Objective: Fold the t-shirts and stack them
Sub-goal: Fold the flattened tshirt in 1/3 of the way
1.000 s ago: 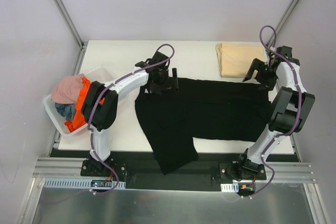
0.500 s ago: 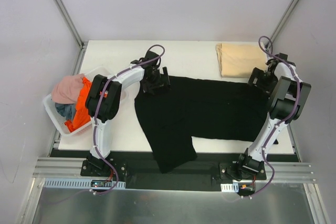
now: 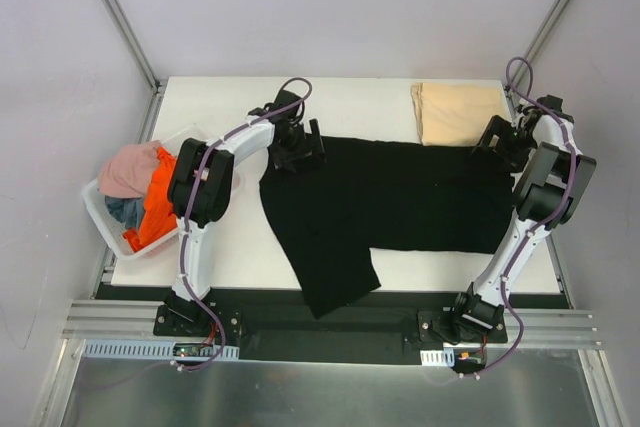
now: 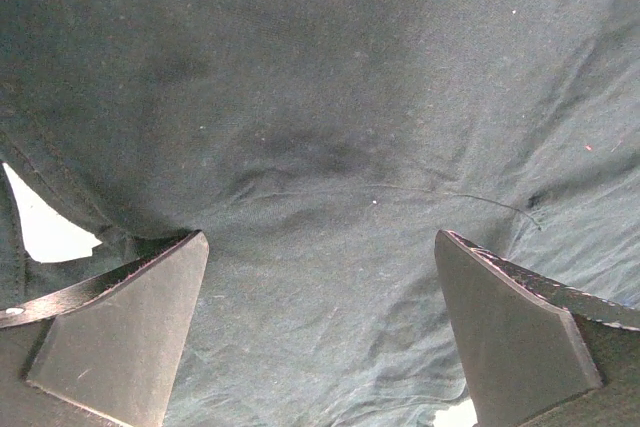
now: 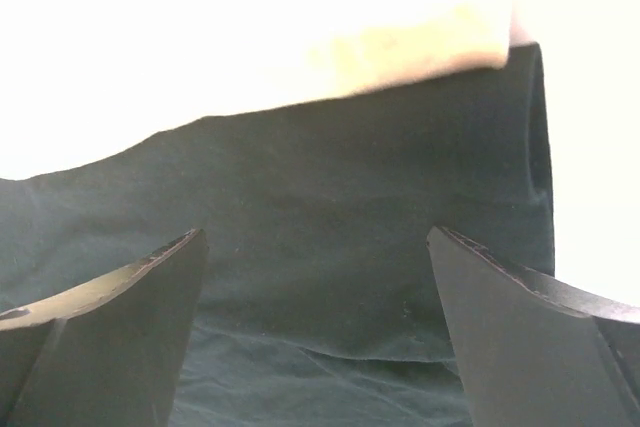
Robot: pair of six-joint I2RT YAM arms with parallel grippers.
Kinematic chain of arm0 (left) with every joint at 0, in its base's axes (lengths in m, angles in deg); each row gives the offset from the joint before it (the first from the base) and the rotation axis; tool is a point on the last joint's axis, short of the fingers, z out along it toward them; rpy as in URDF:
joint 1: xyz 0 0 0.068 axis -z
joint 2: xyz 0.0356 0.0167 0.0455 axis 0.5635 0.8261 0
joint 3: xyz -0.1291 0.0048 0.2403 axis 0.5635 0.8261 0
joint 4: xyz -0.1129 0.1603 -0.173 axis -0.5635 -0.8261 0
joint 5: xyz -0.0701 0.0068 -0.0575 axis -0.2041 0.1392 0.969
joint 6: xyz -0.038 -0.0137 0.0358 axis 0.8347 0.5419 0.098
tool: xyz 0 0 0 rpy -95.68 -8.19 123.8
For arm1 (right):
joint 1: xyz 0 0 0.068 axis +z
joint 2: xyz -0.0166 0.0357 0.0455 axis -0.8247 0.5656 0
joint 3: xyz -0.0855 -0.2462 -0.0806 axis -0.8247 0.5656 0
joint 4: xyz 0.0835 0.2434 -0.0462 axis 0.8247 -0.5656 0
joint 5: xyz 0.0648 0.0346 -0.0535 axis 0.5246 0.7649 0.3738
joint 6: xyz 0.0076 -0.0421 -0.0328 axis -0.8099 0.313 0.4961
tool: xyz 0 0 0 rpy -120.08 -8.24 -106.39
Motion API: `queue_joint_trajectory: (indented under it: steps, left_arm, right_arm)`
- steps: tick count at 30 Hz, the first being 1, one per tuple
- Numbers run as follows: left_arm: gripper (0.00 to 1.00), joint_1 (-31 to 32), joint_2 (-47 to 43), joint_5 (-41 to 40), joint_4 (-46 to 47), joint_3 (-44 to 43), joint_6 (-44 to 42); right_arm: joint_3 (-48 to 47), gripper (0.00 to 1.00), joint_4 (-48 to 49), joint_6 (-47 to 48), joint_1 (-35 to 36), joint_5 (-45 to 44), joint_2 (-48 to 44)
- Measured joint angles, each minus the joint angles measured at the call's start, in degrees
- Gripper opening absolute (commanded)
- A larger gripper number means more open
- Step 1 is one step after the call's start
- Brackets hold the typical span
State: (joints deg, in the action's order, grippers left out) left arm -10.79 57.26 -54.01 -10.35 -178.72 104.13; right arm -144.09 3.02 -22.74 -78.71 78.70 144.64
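**Two spread end effectors, one limp black tee**

Spread and holding nothing, my left end effector [image 4: 318, 242] hangs over the far-left corner of the black t-shirt [image 3: 400, 197]. My right end effector [image 5: 315, 237], also spread, sits at its far-right corner, just beside the folded tan t-shirt [image 3: 455, 112]. An uneven pinch could bunch the shirt or snag the tan one. The black cloth is thin, matte and softly wrinkled across the worktop [image 3: 350, 107].

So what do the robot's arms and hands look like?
The left arm and right arm are white, with chunky black joints and a looping purple cable. The left hand and right hand each have two flat, dark, wedge-shaped fingers.
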Motion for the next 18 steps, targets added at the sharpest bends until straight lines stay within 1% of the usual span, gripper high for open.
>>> queue_joint_trajectory:
  steps: [7,11,15,18]
  left_arm:
    - [0.99,-1.9,0.8,-0.5,0.5,-1.7,-0.7]
    - [0.99,-2.6,0.7,-1.3,0.3,-3.0,-2.1]
    - [0.99,-2.6,-1.5,-1.4,0.4,-2.3,-2.5]
    - [0.99,-1.2,-6.8,-1.6,0.5,1.8,-2.8]
  right_arm:
    - [3.5,0.97,2.5,-0.1,0.0,0.7,-2.5]
    - [7.3,0.97,2.8,-0.6,0.0,-0.7,-8.0]
    - [14.7,0.97,4.7,-2.4,0.1,-0.8,-20.2]
    - [20.1,0.97,6.2,-4.4,0.5,-0.6,-30.1]
